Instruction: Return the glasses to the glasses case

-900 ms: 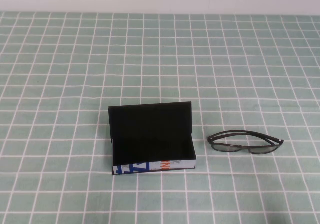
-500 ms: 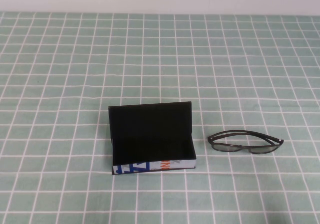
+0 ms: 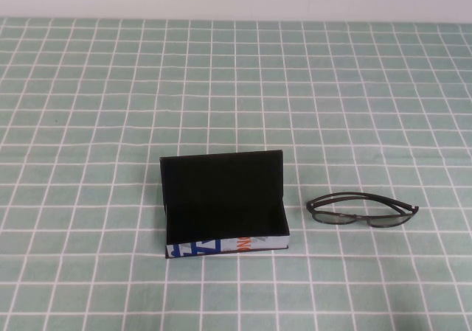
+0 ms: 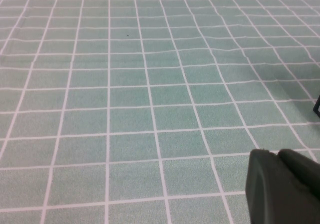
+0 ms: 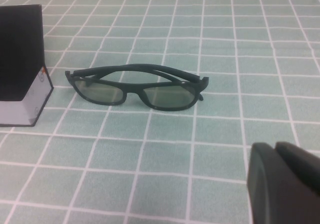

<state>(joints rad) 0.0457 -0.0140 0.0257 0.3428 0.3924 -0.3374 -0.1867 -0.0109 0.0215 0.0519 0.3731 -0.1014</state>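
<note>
Green checked tablecloth [image 3: 110,88] covers whole table, pale wall at far edge. Nothing moved across last second: glasses [image 3: 361,210] stay folded flat right of glasses case [image 3: 225,206], close but apart; case lid stands open, interior bare. Task not yet begun. My right gripper [image 5: 285,184] sits near side of glasses, fingers fully closed, holding nothing. My left gripper [image 4: 282,186] low over bare cloth left of case; grip state: cannot tell. Open cloth all round glasses, clear approach; case wall only nearby edge.

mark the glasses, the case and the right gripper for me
glasses [image 3: 361,212]: high view, front frame.
case [image 3: 223,185]: high view, inside of raised lid.
right gripper [image 5: 286,184]: right wrist view, shut fingers, near the glasses.
</note>
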